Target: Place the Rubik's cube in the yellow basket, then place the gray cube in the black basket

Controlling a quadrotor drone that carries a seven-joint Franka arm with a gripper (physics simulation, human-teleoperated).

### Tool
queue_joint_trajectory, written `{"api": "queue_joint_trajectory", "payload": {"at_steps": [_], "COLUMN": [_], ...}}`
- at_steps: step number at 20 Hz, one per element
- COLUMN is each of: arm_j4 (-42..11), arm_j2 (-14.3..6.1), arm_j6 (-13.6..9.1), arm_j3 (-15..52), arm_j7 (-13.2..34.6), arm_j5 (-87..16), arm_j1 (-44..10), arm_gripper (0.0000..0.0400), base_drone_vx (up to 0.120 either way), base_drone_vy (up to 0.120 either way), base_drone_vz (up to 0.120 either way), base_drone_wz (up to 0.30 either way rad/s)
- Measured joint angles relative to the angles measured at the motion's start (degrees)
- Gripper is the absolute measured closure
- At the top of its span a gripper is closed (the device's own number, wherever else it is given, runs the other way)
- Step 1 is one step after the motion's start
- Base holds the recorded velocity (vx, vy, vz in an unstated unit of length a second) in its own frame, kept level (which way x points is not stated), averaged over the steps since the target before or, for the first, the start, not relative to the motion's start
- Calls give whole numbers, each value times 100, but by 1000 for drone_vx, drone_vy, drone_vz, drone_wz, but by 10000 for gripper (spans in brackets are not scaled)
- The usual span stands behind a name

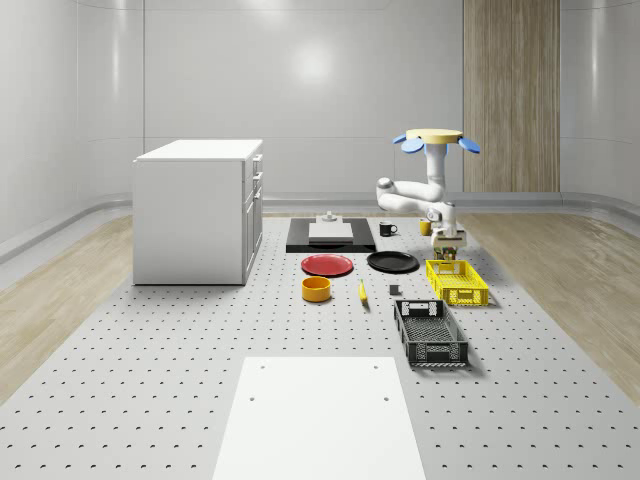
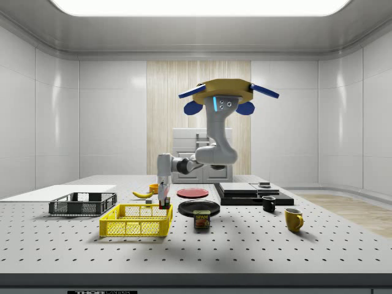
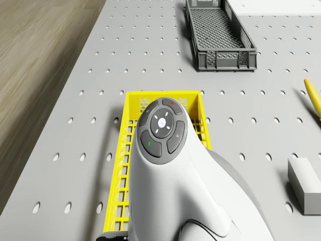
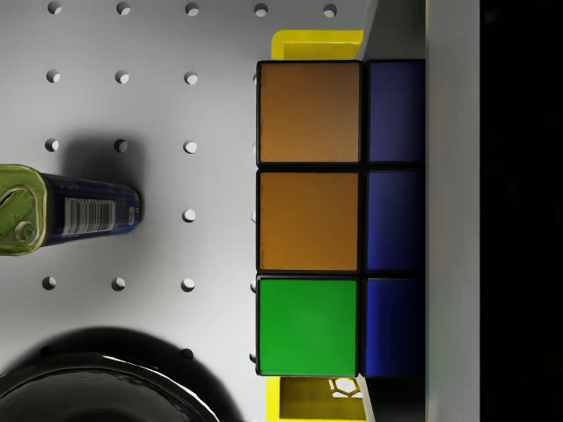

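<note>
The pegboard worktop [image 1: 150, 380] carries a yellow basket [image 1: 456, 281], black basket [image 1: 430, 333], red plate [image 1: 327, 264], black plate [image 1: 392, 261], orange bowl [image 1: 316, 288] (beside a banana [image 1: 362, 291]) and white cabinet [image 1: 198, 210].

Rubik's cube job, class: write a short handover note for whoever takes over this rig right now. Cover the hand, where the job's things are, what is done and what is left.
Hand: shut on the Rubik's cube, held just above the far end of the yellow basket.
Drone: hovering beyond that end of the yellow basket, arm reaching down.
Gray cube: on the table between the two baskets and the banana.
Black basket: on the table next to the yellow one, nothing seen in it.
Done: Rubik's cube picked up and brought to the yellow basket.
Left: release it into the yellow basket, then move the gray cube into the black basket.
</note>
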Motion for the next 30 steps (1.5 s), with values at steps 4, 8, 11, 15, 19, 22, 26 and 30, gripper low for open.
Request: {"api": "queue_joint_trajectory", "payload": {"at_steps": [4,8,11,15,19,22,26,30], "arm_j4": [0,0,1,1,15,60,154,252], "arm_j2": [-5,-10,-14,-18,-25,-31,-26,0], "arm_j6": [5,10,13,17,45,116,234,328], "arm_j3": [1,1,2,2,-62,-251,-581,-869], "arm_j7": [1,2,3,4,-8,-25,-54,-61], "arm_j5": [2,4,6,7,-51,-226,-536,-810], "arm_j1": [-1,-3,-4,-5,-15,-46,-106,-165], "arm_gripper": [112,112,112,112,113,113,114,113], "base_drone_vx": [120,120,53,0,0,0,0,0], "base_drone_vy": [0,0,0,0,0,0,0,0], "base_drone_vz": [0,0,-53,-120,-10,0,0,0], "base_drone_wz": [0,0,0,0,0,0,0,0]}}
